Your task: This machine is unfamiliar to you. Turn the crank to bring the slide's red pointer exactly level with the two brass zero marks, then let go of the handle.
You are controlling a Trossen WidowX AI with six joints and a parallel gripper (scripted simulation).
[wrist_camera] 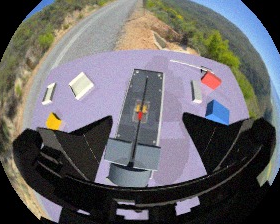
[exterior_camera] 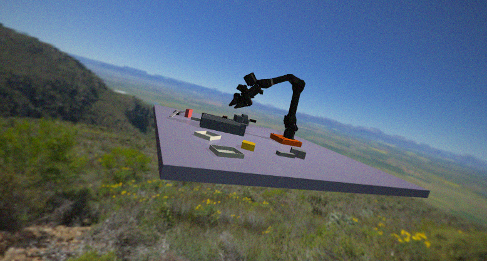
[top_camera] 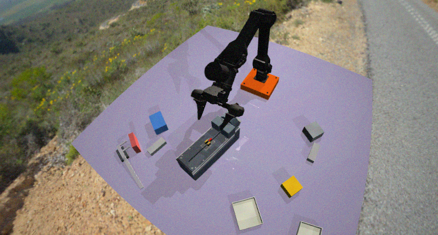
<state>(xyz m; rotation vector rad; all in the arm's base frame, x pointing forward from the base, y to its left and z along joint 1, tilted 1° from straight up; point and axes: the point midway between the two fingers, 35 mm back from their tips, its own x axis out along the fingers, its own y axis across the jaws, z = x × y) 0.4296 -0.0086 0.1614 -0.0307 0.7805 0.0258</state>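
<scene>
Crank handle (exterior_camera: 252,120) juts from the near end of the dark machine (top_camera: 196,155) (exterior_camera: 221,124) (wrist_camera: 127,122), long axis roughly level, towards the arm's base; the claw (top_camera: 210,124) (exterior_camera: 233,106) (wrist_camera: 148,117) stands wide and empty above the machine, so the handle lies below and baseward; the red pointer (top_camera: 209,139) (wrist_camera: 140,116) seems crankward of the 2 brass marks (top_camera: 207,142) (wrist_camera: 137,108); reaching likely needs backing up, then lowering

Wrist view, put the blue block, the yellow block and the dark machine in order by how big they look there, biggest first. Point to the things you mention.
1. Dark machine (top_camera: 199,152) (exterior_camera: 221,124) (wrist_camera: 126,120), by far the largest.
2. Blue block (top_camera: 159,122) (wrist_camera: 218,113).
3. Yellow block (top_camera: 291,186) (exterior_camera: 248,146) (wrist_camera: 53,121), smallest, though the tool may hide some of it.
</scene>
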